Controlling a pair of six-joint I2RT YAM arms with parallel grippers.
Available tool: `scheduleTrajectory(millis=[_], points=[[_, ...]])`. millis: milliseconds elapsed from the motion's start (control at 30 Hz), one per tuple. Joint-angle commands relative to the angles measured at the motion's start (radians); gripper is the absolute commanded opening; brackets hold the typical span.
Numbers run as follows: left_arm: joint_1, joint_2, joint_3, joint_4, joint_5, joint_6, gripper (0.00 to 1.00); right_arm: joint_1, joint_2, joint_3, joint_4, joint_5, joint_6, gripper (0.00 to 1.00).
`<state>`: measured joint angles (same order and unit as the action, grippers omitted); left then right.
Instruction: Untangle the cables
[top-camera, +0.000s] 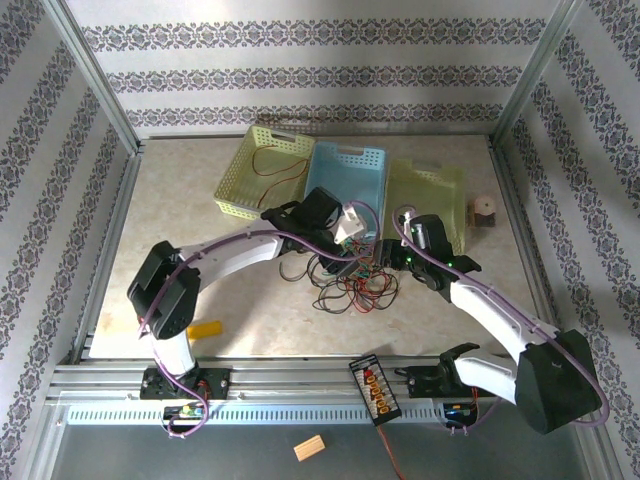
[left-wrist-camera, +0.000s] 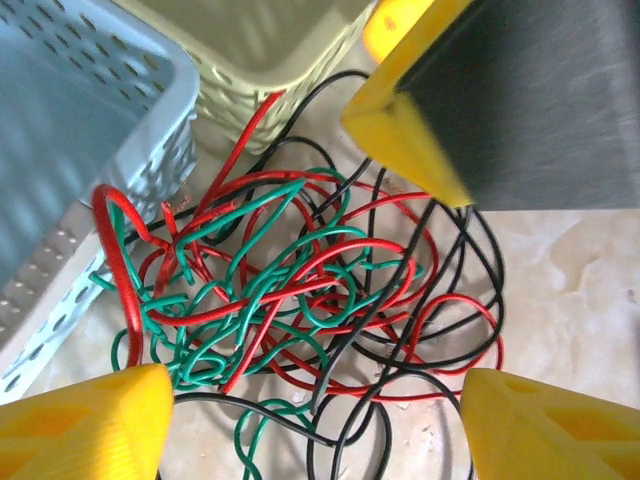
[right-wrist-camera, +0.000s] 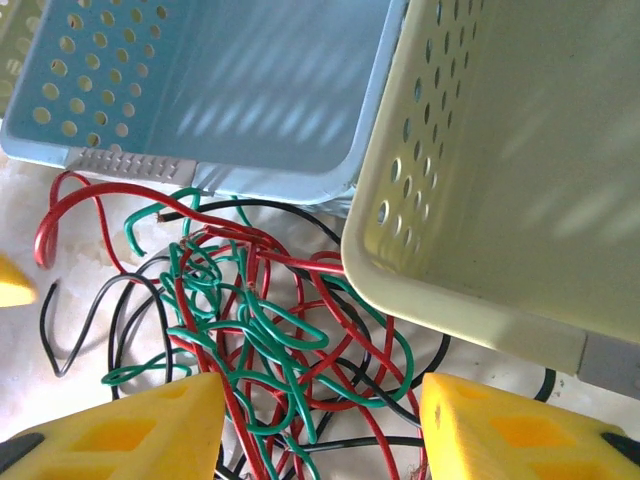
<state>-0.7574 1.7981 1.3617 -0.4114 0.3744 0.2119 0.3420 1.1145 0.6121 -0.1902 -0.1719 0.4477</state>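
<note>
The cables (top-camera: 350, 282) lie as one tangled heap of thin red, green and black strands on the table, in front of the baskets. My left gripper (top-camera: 350, 238) hovers over the heap's far left side. In the left wrist view it (left-wrist-camera: 315, 430) is open, with black and green loops of the cables (left-wrist-camera: 300, 290) lying loose between its yellow fingers (left-wrist-camera: 90, 425). My right gripper (top-camera: 388, 256) hangs over the heap's right side. In the right wrist view it (right-wrist-camera: 320, 430) is open, with red and green strands of the cables (right-wrist-camera: 260, 320) passing between its fingers (right-wrist-camera: 520, 435). One more red cable (top-camera: 272, 165) lies in the left basket.
Three baskets stand behind the heap: a yellow-green one (top-camera: 240, 190), a blue one (top-camera: 372, 155) and a pale yellow one (top-camera: 440, 190). The pale basket's wall (right-wrist-camera: 520, 170) overhangs some strands. A yellow block (top-camera: 205, 328) lies near left, and a small spool (top-camera: 484, 212) at far right.
</note>
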Motion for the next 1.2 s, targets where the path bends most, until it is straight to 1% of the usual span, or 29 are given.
scheduleTrajectory(millis=[0, 67, 100, 167, 400, 500, 600, 767, 867, 1033, 1167], points=[[-0.003, 0.019, 0.004, 0.112, -0.154, 0.043, 0.64, -0.01, -0.033, -0.022, 0.005, -0.021, 0.017, 0.54], [-0.005, 0.03, -0.003, 0.18, -0.237, 0.03, 0.57, -0.012, -0.038, -0.023, 0.003, -0.03, 0.013, 0.55], [-0.003, 0.035, 0.0, 0.202, -0.274, 0.027, 0.56, -0.011, -0.036, -0.021, -0.003, -0.035, 0.01, 0.55], [-0.002, 0.039, -0.002, 0.222, -0.303, 0.025, 0.55, -0.011, -0.035, -0.017, -0.013, -0.043, 0.005, 0.54], [0.0, 0.004, -0.051, 0.295, -0.261, 0.035, 0.53, -0.009, -0.039, -0.019, -0.02, -0.047, -0.004, 0.55], [0.005, -0.026, -0.084, 0.342, -0.261, 0.037, 0.55, -0.009, -0.033, -0.02, -0.019, -0.049, -0.004, 0.55], [0.019, -0.045, -0.1, 0.369, -0.251, 0.02, 0.59, -0.009, -0.022, -0.02, -0.014, -0.053, -0.004, 0.54], [0.038, -0.087, -0.129, 0.407, -0.23, -0.001, 0.6, -0.008, -0.011, -0.02, -0.013, -0.053, -0.006, 0.54], [0.06, -0.108, -0.134, 0.412, -0.2, -0.03, 0.63, -0.009, -0.013, -0.024, -0.015, -0.052, -0.006, 0.55], [0.072, -0.058, -0.104, 0.363, -0.148, -0.034, 0.63, -0.009, 0.005, -0.017, -0.013, -0.059, -0.007, 0.54], [0.072, -0.006, -0.063, 0.342, -0.094, -0.04, 0.62, -0.006, 0.011, -0.014, -0.015, -0.057, -0.008, 0.55]])
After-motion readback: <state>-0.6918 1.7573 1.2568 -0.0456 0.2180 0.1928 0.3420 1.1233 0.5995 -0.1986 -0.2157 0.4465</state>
